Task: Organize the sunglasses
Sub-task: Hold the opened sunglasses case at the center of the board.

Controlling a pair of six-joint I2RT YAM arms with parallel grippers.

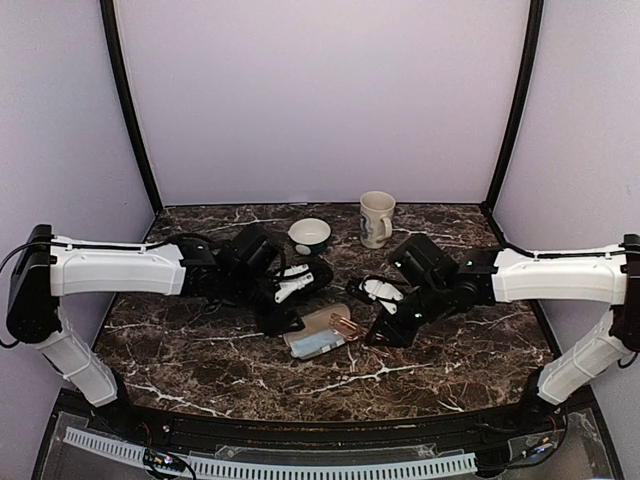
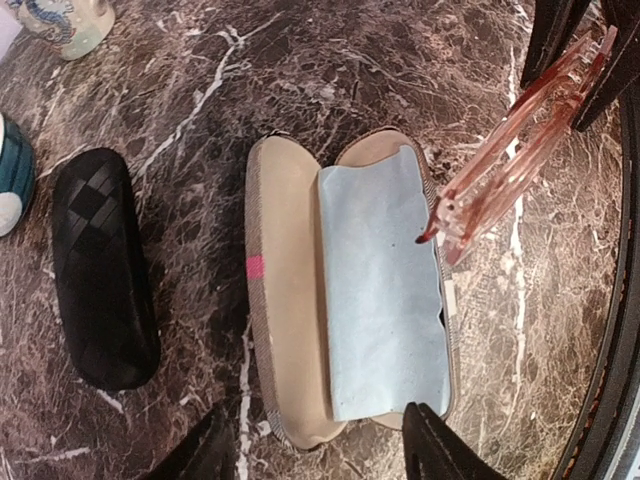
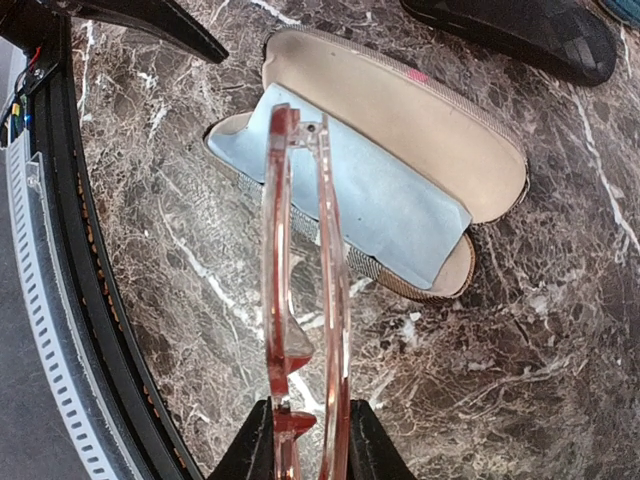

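- Sunglasses [image 3: 300, 250]: pink clear frame, folded, clamped in the jaws of the right gripper [image 3: 305, 455], tip over the edge of the blue cloth [image 2: 385, 300].
- The cloth lies in the open case [image 2: 290, 330], whose rim carries 1 pink tag [image 2: 254, 266].
- Left gripper [image 2: 320, 455]: jaws wide, above the case on the bench [image 2: 200, 80].

Lab test booth: plain lilac walls [image 1: 320, 100], black posts [image 1: 130, 110], marble-patterned table [image 1: 200, 370].

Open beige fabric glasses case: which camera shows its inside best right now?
Left wrist view: it looks straight down into the open beige fabric glasses case, both halves visible, a pale blue cloth in one half. In the right wrist view the pink translucent glasses cross part of the case. The top view shows the case small.
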